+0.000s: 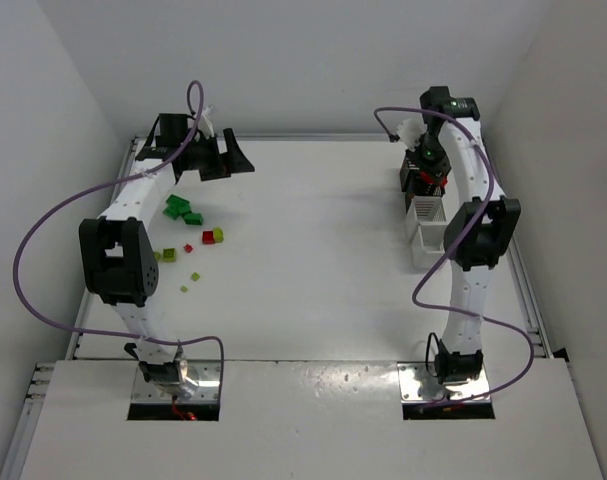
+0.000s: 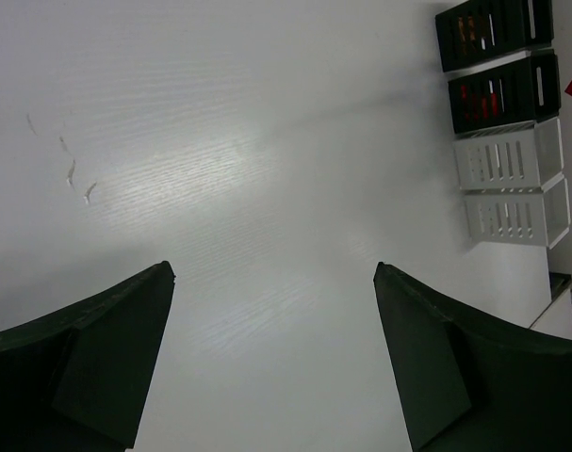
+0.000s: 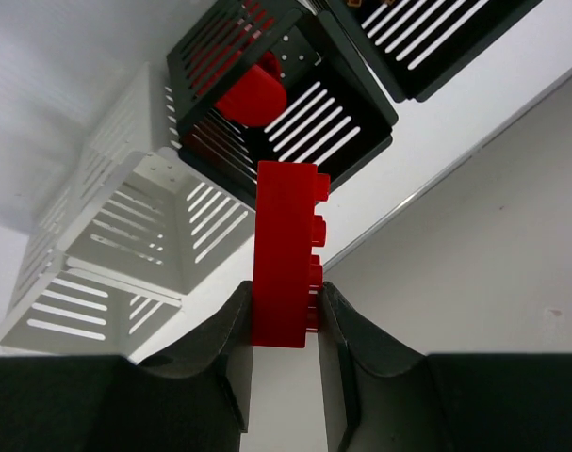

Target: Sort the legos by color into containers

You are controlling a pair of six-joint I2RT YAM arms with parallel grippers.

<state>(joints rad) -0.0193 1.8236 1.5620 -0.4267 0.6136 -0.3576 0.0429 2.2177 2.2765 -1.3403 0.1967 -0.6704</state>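
Top external: white table (image 1: 313, 290) w/ legos (image 1: 179, 208), white walls (image 1: 283, 60)

The red brick (image 3: 284, 254) is showing against a black slatted bin (image 3: 366, 111), beside white slatted bins (image 3: 125, 217). Dark green legos (image 1: 181, 210) and lime-yellow legos (image 1: 168, 256) are dotting the plain white table (image 1: 313, 270).

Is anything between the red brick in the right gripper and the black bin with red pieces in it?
Nothing visible. The right gripper pinches the red plastic lego brick above the black slatted bin, whose open top shows another red piece inside. The white slatted bin sits alongside, not between.
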